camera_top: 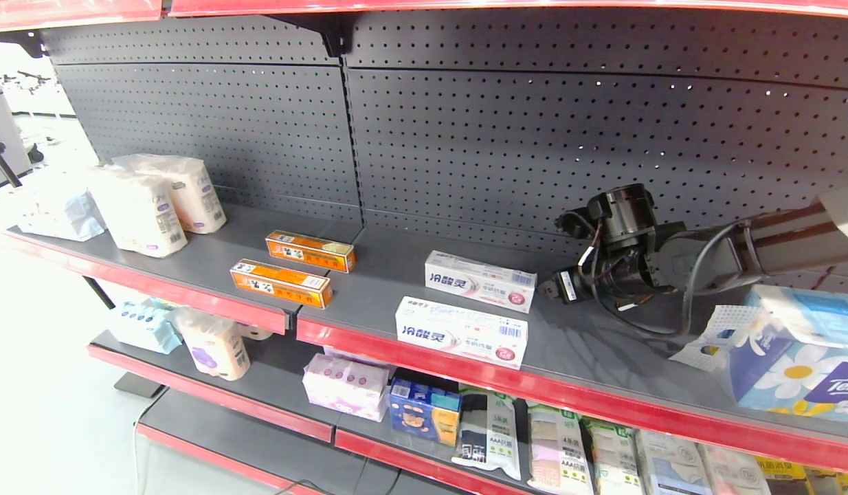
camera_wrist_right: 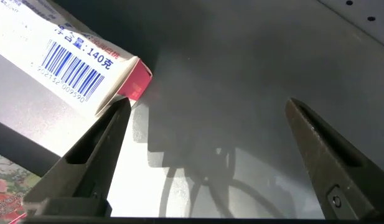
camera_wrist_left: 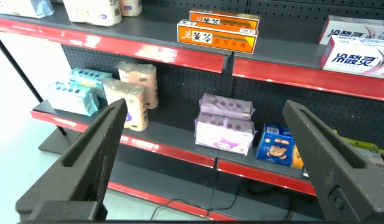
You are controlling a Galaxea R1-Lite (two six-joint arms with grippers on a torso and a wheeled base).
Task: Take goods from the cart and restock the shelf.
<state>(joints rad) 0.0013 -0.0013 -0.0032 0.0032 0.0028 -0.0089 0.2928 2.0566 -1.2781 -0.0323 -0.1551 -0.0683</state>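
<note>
Two white toothpaste boxes lie on the grey shelf [camera_top: 589, 344], one at the back [camera_top: 480, 280] and one at the front edge [camera_top: 461, 331]. My right gripper [camera_top: 549, 287] comes in from the right and hovers low over the shelf, just off the rear box's right end. In the right wrist view the gripper [camera_wrist_right: 204, 162] is open and holds nothing, and a white box's pink end [camera_wrist_right: 86, 62] lies close to one finger [camera_wrist_right: 86, 168]. My left gripper [camera_wrist_left: 204, 162] is open and empty, out in front of the lower shelves.
Two orange boxes [camera_top: 297, 268] lie left of the toothpaste. Tissue packs stand at the far left [camera_top: 146, 206] and far right [camera_top: 802, 357]. The lower shelves hold pink tissue packs [camera_wrist_left: 226, 124], a blue box [camera_wrist_left: 276, 146] and paper rolls [camera_wrist_left: 135, 93]. A perforated back panel [camera_top: 499, 137] closes the shelf.
</note>
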